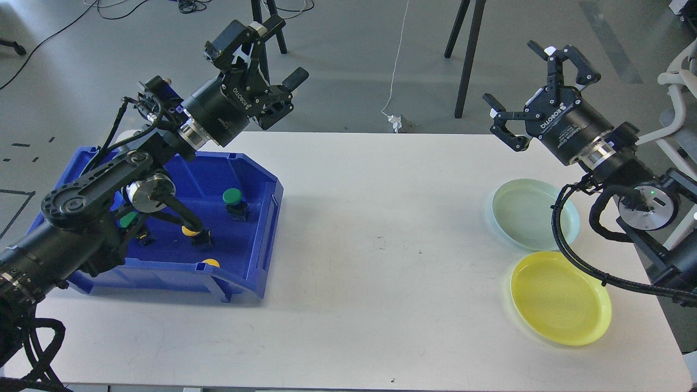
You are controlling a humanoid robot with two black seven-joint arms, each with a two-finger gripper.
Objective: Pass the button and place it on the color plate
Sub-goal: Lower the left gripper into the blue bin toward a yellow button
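A blue bin (261, 218) at the left holds push buttons: a green one (233, 198) near the right wall, another green one (129, 220) partly behind my left arm, a yellow one (190, 231) and a yellow one (211, 263) by the front wall. My left gripper (275, 51) is raised above the bin's back edge, open and empty. At the right, a pale green plate (525, 212) and a yellow plate (558, 299) lie on the table. My right gripper (520, 76) hovers above the table's far right edge, open and empty.
The white table (381, 245) spans the view. Black stand legs (468, 54) and a white cable (396, 81) are on the floor behind it. A white chair (680, 81) stands at the far right.
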